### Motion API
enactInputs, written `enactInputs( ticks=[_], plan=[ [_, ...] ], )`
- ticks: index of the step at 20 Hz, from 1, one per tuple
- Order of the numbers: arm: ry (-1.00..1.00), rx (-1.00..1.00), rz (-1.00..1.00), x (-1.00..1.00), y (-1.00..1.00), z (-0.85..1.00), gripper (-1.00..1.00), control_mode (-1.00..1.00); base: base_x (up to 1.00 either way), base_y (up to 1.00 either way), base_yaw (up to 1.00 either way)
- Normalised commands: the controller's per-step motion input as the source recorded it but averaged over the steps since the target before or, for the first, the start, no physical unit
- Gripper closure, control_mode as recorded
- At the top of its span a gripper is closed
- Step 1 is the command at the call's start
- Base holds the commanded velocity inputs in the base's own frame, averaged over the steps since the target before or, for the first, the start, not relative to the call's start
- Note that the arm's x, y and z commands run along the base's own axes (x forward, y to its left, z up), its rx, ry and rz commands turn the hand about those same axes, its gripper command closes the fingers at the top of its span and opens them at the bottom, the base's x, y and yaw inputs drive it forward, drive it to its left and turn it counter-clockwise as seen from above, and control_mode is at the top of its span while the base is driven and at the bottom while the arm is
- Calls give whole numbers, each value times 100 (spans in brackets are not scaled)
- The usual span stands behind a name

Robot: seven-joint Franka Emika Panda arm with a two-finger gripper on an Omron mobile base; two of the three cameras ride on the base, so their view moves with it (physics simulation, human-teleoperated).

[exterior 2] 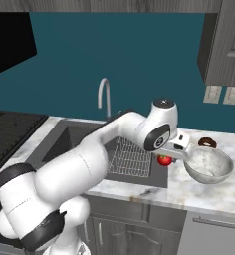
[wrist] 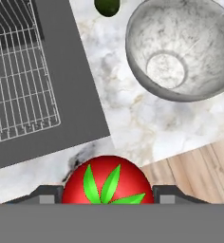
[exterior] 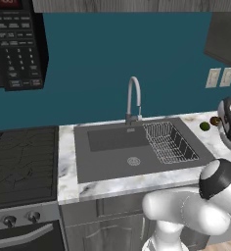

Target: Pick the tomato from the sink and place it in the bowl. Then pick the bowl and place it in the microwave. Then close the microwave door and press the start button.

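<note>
One tomato (wrist: 107, 182) | clamped between tool (wrist: 107, 194) fingers | above counter beside bowl (wrist: 180, 47)

Kitchen, sink (exterior: 112, 157) in marble counter (exterior: 68, 162), stove (exterior: 19, 164), microwave (exterior: 17, 44)

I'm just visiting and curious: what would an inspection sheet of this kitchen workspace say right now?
Surface: white marbled counter around a dark grey sink, wire rack inside.
Job's things: tomato held between the fingers, above the counter edge; bowl empty, on the counter right of the sink; microwave up left, keypad showing.
Clutter: small green fruit and a dark brown ring-shaped item behind the bowl.
Grippers: gripper shut on the tomato.
Cables: nothing seen.
Surroundings: teal wall, faucet, stove, wall outlets, wooden floor.
</note>
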Motion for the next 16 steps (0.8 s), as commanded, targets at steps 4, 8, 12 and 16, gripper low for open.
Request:
enactInputs(
  ticks=[4, 8, 12, 16],
  plan=[
    [0, -3, 0, 38, -50, -16, 100, -100, 0, 0, 0],
    [0, -6, 3, 48, -43, -21, 100, -100, 0, 0, 0],
    [0, -11, 10, 52, -46, -26, 100, -100, 0, 0, 0],
    [1, -5, 14, 24, -53, -11, 100, -100, 0, 0, 0]
  ],
)
